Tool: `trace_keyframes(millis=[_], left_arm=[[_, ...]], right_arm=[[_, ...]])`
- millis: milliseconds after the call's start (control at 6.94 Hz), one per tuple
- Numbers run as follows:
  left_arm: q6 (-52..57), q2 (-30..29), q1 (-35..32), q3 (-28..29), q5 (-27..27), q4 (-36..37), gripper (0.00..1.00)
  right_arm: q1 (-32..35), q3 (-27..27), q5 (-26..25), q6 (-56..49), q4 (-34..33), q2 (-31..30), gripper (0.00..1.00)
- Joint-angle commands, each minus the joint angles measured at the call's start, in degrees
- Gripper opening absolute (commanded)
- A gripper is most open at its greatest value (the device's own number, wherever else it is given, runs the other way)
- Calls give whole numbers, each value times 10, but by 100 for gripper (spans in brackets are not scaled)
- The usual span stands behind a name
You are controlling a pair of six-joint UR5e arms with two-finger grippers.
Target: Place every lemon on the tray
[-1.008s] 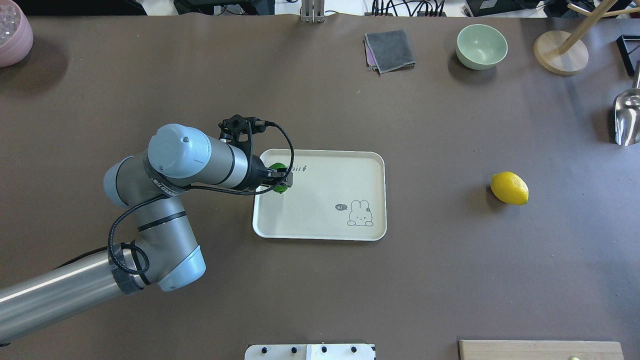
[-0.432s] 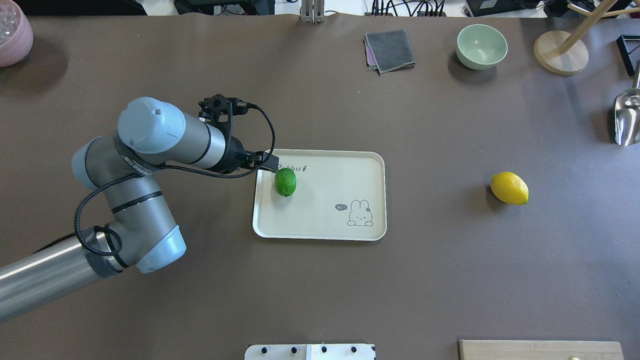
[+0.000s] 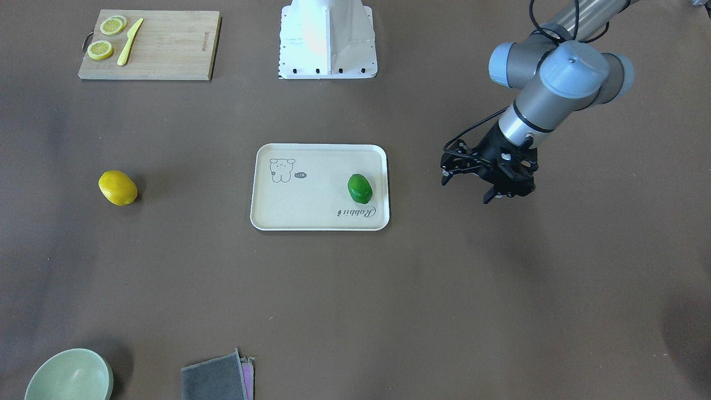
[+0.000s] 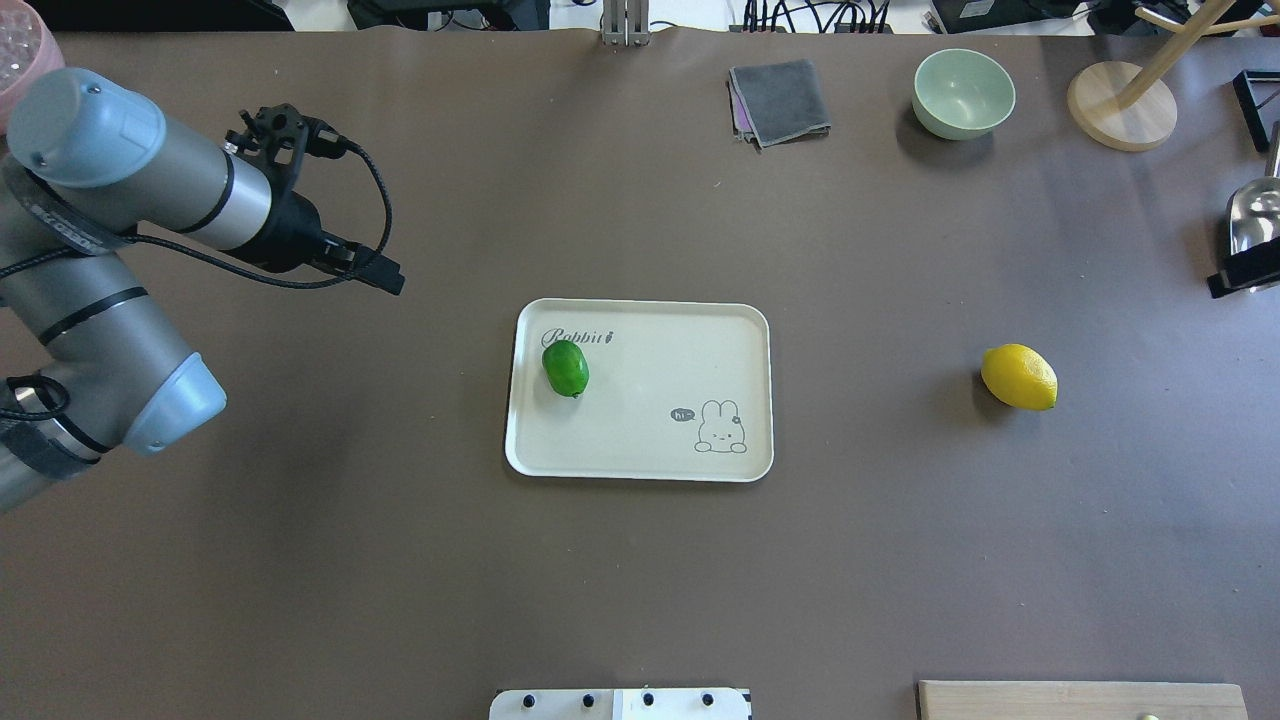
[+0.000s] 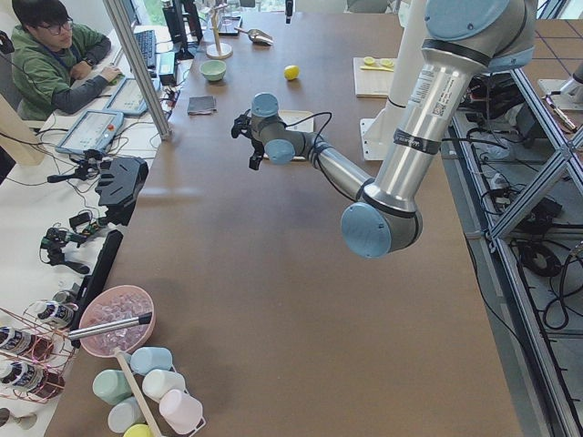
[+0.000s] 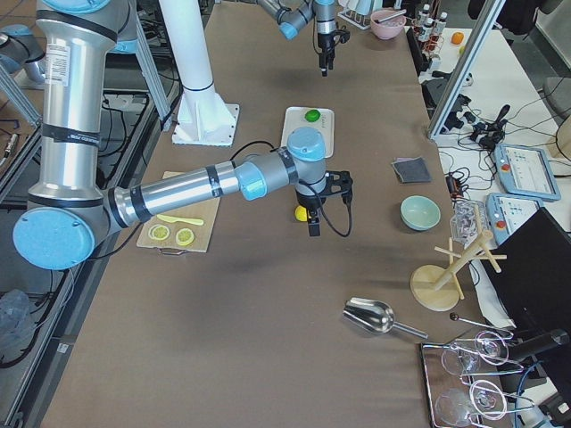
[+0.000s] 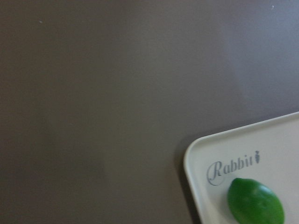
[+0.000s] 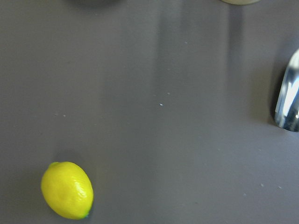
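So the green lemon (image 4: 565,368) is sitting on the tray (image 4: 640,420), at the end closest to the left tool (image 3: 446,169), right beside the "Rabbit" lettering (image 4: 577,337). That tool hangs over the bare surface (image 4: 640,600), well apart from the tray with its tips pointing toward it. Its fingers look spread apart with nothing between them. Its wrist camera just gets the tray corner, with the green one down in the bottom right.

The yellow lemon (image 4: 1018,376) is on the surface, on the far side of the tray from the left tool and well apart from the tray. The right tool (image 4: 1240,272) is near that one, but it only peeks in at the edge of the overhead view. Honestly can't tell if its fingers are apart or together. Its wrist camera has the yellow lemon at the lower left and a shiny metal scoop (image 8: 287,98) at the right edge.
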Motion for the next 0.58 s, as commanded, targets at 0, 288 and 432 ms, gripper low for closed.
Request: trace_keyframes(millis=[0, 288, 432], left_arm=[[36, 16, -22, -1, -13, 1, 98], [36, 16, -22, -2, -12, 0, 98], [36, 16, -22, -2, -12, 0, 98]], right_arm=[[-135, -2, -126, 3, 5, 56, 100], [-213, -13, -235, -75, 7, 53, 100], [-226, -13, -227, -87, 6, 54, 100]])
